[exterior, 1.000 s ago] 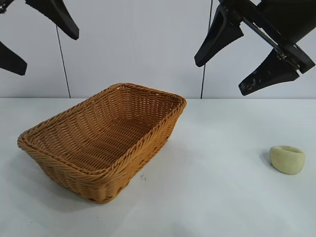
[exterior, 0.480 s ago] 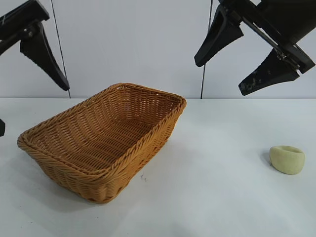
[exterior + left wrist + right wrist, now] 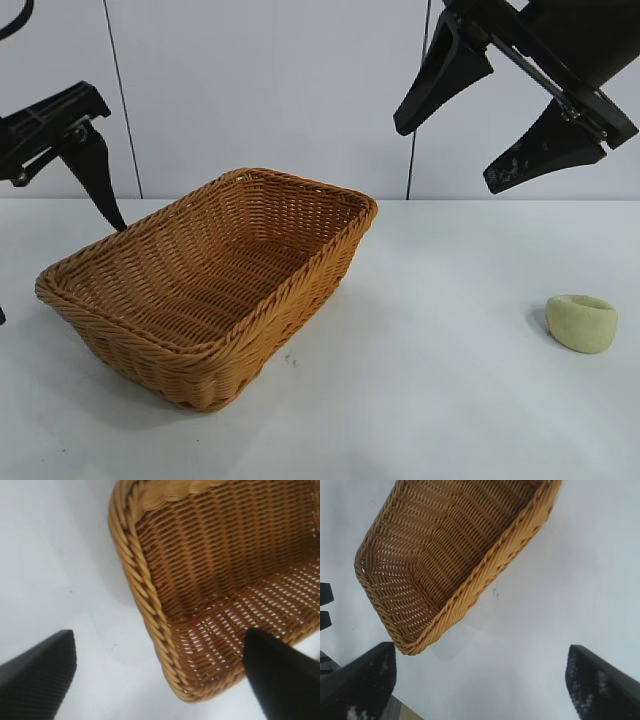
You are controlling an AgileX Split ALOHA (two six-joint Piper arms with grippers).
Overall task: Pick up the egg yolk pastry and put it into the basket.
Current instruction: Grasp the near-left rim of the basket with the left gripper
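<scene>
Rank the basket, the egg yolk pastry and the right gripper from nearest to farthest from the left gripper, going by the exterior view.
From the left gripper:
1. The basket, right beside it at the table's left.
2. The right gripper, open, raised at upper right.
3. The egg yolk pastry, on the table at far right.

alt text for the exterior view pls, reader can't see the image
An empty golden-brown wicker basket sits left of centre on a white table, with a small pale egg yolk pastry alone near the table's right edge. The open right gripper hangs high above the table between them, and the open left gripper hangs low by the basket's left end, holding nothing.
</scene>
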